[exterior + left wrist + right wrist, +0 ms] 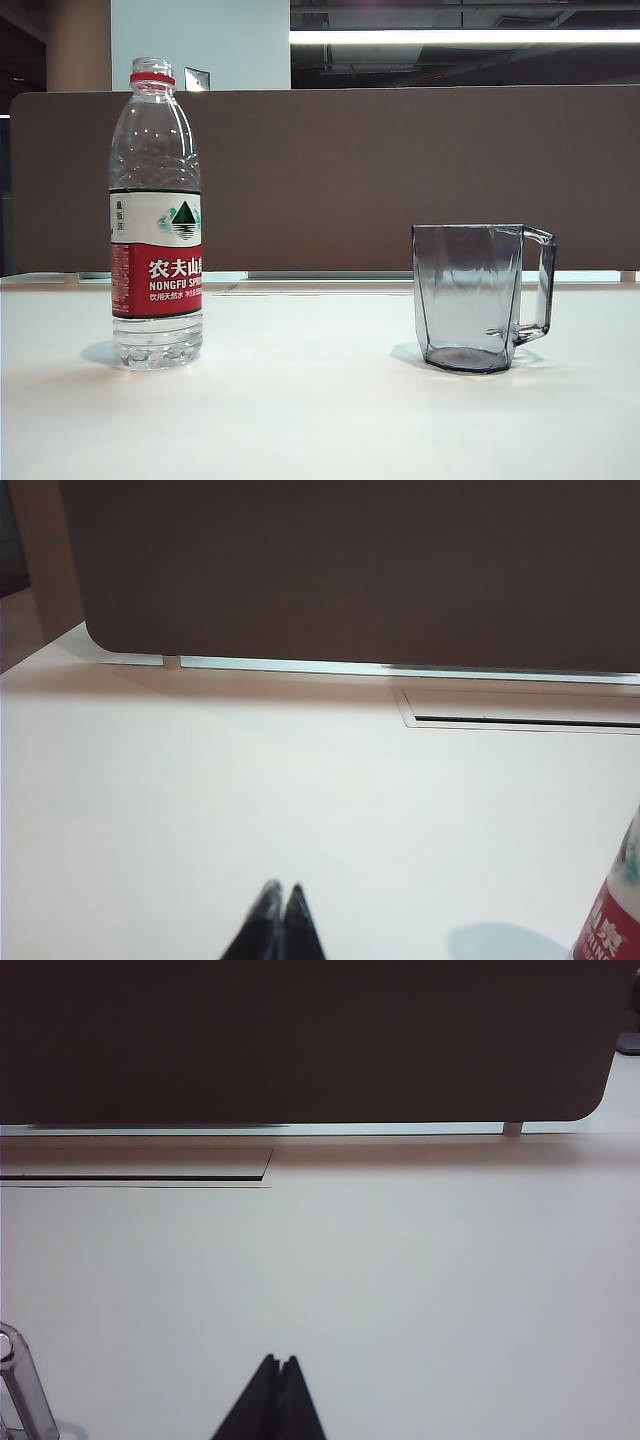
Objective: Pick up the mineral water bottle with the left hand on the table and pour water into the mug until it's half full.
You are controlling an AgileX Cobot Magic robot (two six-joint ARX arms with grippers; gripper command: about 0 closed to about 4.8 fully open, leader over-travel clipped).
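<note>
Exterior view: the tall clear plastic mineral water bottle (155, 215), uncapped, stands left on the plain white table (300, 400); the smoky-grey faceted mug (480, 297) stands well apart on the right, before a brown partition panel (380, 170).

Left wrist view: the black left gripper (279, 892), fingertips pressed together and empty, hangs over bare tabletop, the bottle at the frame's edge.

Right wrist view: the black right gripper (280, 1362), likewise closed and empty, near the mug's handle.

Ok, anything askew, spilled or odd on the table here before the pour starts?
Nothing stands out. The mineral water bottle stands upright with no cap on its neck, the mug upright and empty, apart from it. The table shows no spill. The left gripper and right gripper are both shut, holding nothing, over bare tabletop.
</note>
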